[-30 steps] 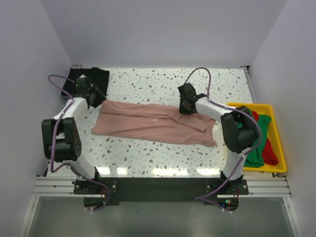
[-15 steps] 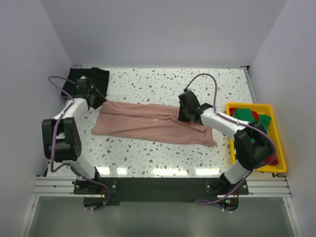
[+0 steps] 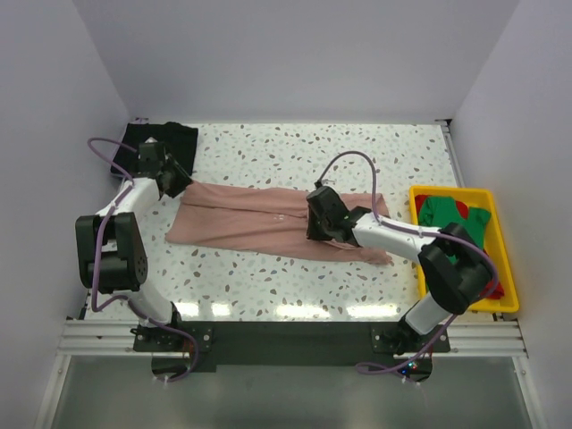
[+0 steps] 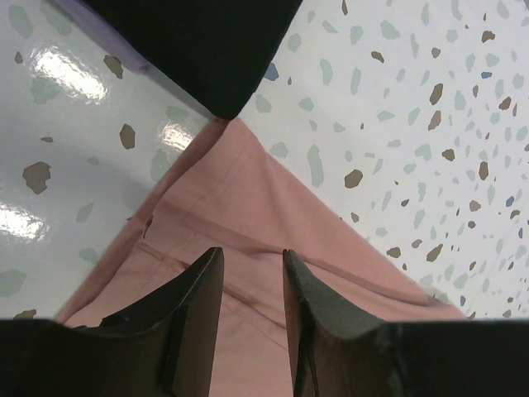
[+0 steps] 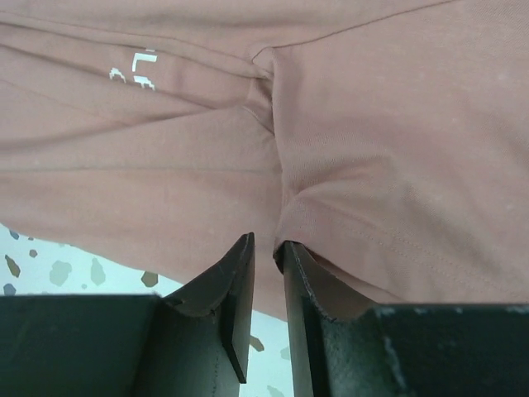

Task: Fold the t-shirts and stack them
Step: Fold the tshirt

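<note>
The dusty-pink t-shirt (image 3: 241, 219) lies flat on the table as a long band; white print shows in the right wrist view (image 5: 145, 70). My left gripper (image 3: 177, 184) hovers above its far left corner (image 4: 273, 207), jaws a little apart with nothing between them. My right gripper (image 3: 315, 232) is low over the band's middle, near its front edge, jaws a narrow slit (image 5: 266, 240); a sleeve hem (image 5: 372, 256) touches one fingertip. The black t-shirt (image 3: 179, 138) lies folded at the far left corner (image 4: 207, 41). The green (image 3: 465, 223) and red (image 3: 490, 277) shirts lie in the bin.
The yellow plastic bin (image 3: 451, 189) stands at the table's right edge. White walls close in the back and both sides. The speckled tabletop (image 3: 286, 152) shows beyond the pink shirt and in front of it.
My right gripper has moved from the pink shirt's far edge leftward and nearer, across to its front edge. The shirt's outline and my left gripper have not moved.
</note>
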Controlling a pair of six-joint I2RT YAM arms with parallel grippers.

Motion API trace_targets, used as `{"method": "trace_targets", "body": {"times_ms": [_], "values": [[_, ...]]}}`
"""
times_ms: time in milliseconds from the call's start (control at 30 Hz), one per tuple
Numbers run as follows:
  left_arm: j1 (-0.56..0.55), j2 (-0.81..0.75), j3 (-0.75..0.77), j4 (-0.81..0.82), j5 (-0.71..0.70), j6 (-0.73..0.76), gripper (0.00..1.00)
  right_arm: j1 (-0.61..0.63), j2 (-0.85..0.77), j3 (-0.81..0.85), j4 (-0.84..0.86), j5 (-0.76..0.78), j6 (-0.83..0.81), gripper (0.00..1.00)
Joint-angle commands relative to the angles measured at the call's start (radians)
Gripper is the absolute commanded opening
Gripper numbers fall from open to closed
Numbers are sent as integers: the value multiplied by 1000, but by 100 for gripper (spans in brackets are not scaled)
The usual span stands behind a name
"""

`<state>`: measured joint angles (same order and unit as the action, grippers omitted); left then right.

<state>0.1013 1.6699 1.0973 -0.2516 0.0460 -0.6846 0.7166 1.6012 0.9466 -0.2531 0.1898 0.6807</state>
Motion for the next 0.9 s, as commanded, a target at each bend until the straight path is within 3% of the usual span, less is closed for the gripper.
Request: {"method": "trace_targets", "body": {"times_ms": [0, 67, 233, 467, 867], "values": [[-6, 2, -5, 23, 8, 13, 39, 11, -61, -25, 64, 2, 7, 27], [-5, 1, -7, 25, 2, 11, 39, 15, -110, -43, 58, -9, 5, 38], [-6, 2, -11, 23, -18, 5, 39, 14, -185, -28, -8, 72, -29, 42], [-8, 33, -10, 23, -69, -23, 36, 12, -48, 118, -77, 91, -110, 40], [-48, 82, -14, 14, -135, -49, 36, 40, 88, 124, -83, 89, -145, 43]]}}
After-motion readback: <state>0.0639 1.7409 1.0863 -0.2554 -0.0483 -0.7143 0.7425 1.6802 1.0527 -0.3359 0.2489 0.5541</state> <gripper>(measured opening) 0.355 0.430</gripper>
